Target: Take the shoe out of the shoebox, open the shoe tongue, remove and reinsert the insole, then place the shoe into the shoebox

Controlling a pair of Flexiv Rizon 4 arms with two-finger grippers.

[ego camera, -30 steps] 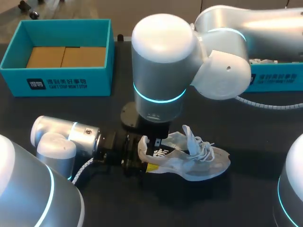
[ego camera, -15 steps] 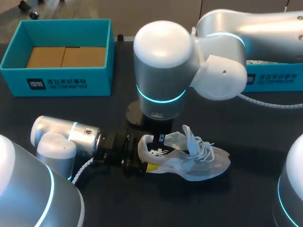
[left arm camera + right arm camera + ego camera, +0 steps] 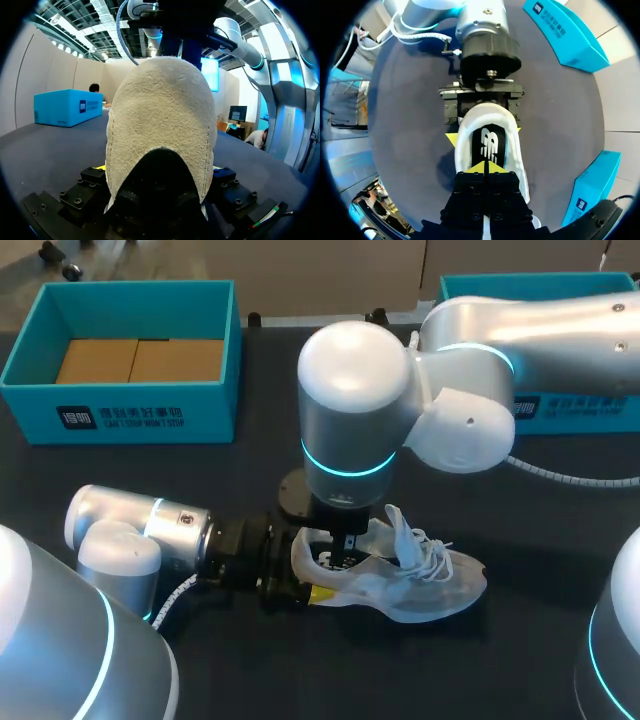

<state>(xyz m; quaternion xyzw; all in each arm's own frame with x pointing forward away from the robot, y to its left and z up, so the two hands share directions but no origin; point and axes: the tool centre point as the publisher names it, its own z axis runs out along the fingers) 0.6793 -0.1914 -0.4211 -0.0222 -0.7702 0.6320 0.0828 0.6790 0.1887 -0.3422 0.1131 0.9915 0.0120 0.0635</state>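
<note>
A white lace-up shoe lies on its sole on the dark table, toe to the right. My left gripper comes in from the left, its fingers standing wide on both sides of the heel and holding it. In the right wrist view its yellow fingertips press the heel's sides. My right gripper points straight down over the shoe's opening, shut with its yellow tips together and nothing between them, just above the black insole. In the head view the right gripper is largely hidden under its own wrist.
A teal shoebox with brown cardboard inside stands at the back left. A second teal box part sits at the back right behind my right arm. A white cable trails over the table at the right.
My right arm has shifted to the right and nearer, bringing its shut gripper over the shoe's opening. The left gripper and the shoe have stayed still.
</note>
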